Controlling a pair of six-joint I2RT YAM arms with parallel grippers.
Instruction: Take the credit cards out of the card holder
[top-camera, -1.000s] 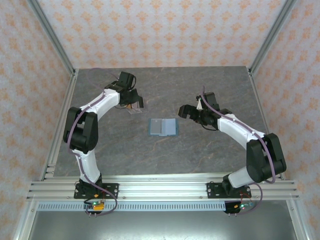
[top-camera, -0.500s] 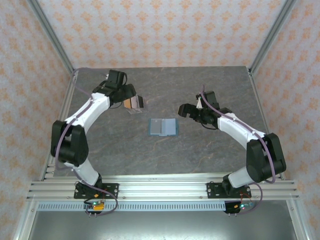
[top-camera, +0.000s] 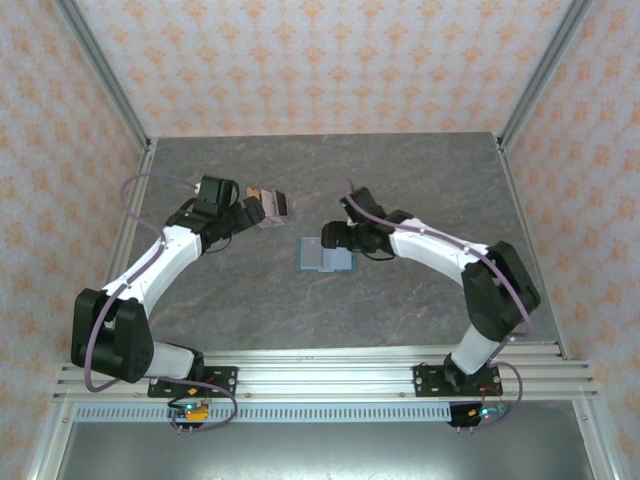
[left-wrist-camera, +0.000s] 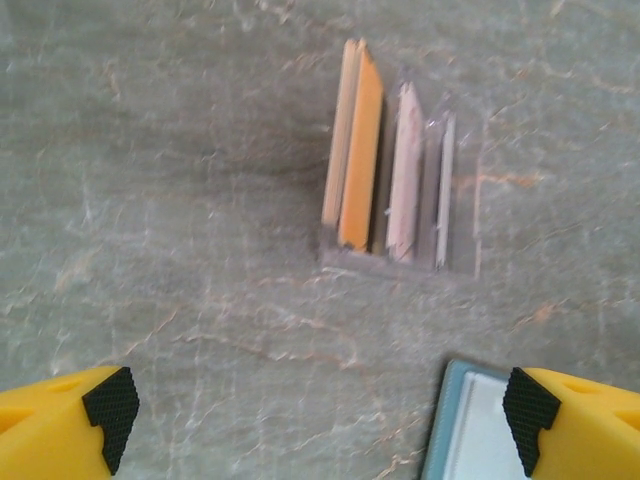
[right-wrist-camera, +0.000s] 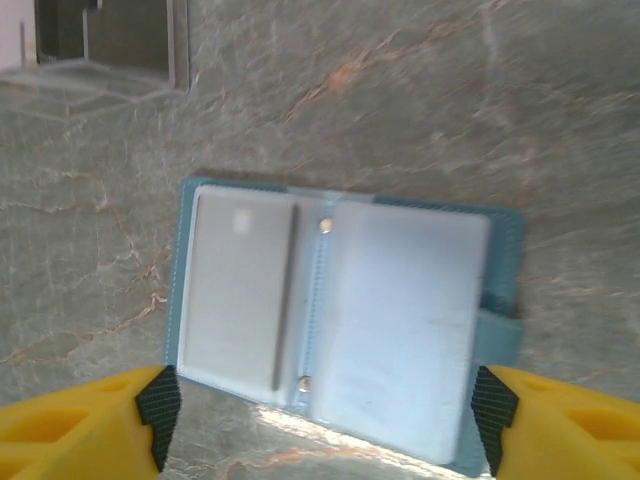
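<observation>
Left wrist: my left hand (left-wrist-camera: 320, 420) is released, cards (left-wrist-camera: 385, 195) on edge ahead. My right hand (right-wrist-camera: 325, 405) is spread above the wallet (right-wrist-camera: 340, 310).

No readable text, label, brand or number anywhere, inner faces of the card holder (right-wrist-camera: 330, 320) plain, edges of the credit cards (left-wrist-camera: 358, 150) too thin and blurred for letters.
</observation>
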